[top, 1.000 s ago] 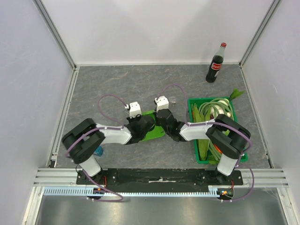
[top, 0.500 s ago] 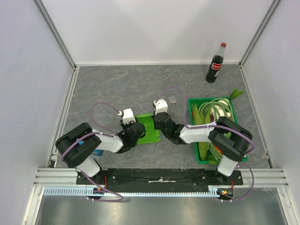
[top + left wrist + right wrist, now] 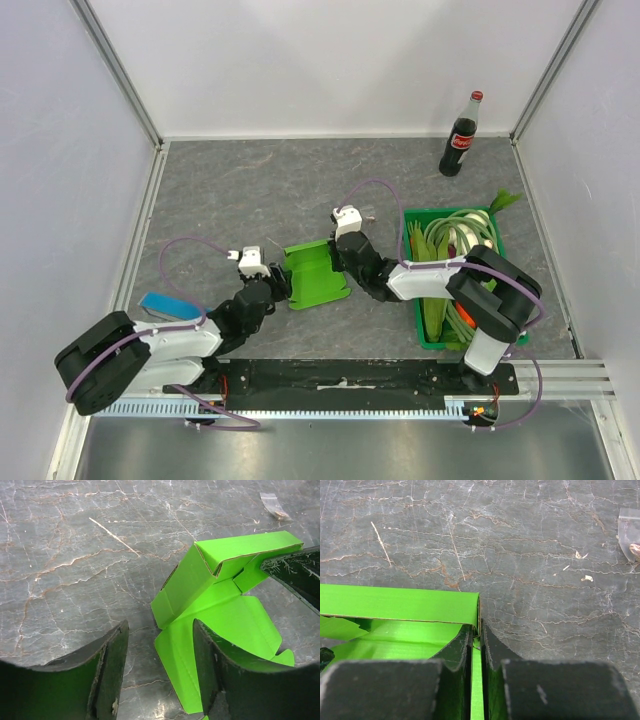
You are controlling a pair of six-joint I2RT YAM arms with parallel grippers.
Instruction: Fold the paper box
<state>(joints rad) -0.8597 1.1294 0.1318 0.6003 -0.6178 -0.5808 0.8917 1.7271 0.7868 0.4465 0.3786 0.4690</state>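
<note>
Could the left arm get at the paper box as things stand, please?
Probably yes: the left gripper is open beside the paper box, nothing between them; the right gripper pinches only its opposite edge.

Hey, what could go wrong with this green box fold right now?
The right gripper pinches only a thin edge of the paper box, so the card may slip out or tear if pulled. The left gripper stands open, gripping nothing, so the raised flap may spring back down.
</note>
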